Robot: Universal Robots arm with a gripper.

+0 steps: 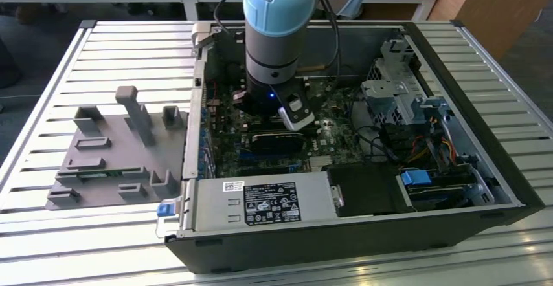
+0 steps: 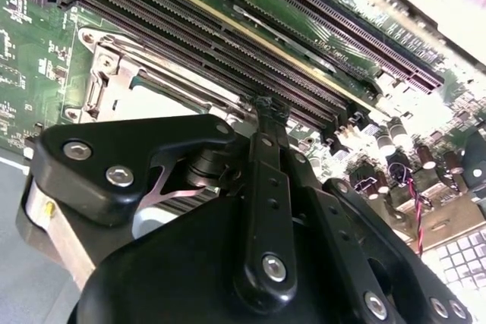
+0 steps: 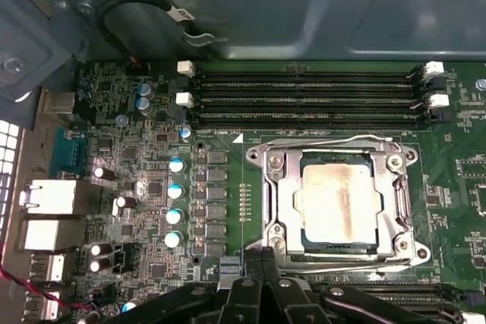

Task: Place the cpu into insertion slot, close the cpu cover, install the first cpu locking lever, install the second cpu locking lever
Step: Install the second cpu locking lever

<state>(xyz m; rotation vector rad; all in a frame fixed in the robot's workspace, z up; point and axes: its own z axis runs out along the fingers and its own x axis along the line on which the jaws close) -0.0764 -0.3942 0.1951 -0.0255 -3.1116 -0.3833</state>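
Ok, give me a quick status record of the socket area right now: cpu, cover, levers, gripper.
cpu: seated in the insertion slot, metal top showing
cpu cover: down flat, framing the cpu
levers: thin wire levers lie along two sides of the cover, one by the memory slots; latched or not, cannot tell
gripper: low over the board, tips at the socket's edge, holding nothing visible
arm: reaching down into the open computer case
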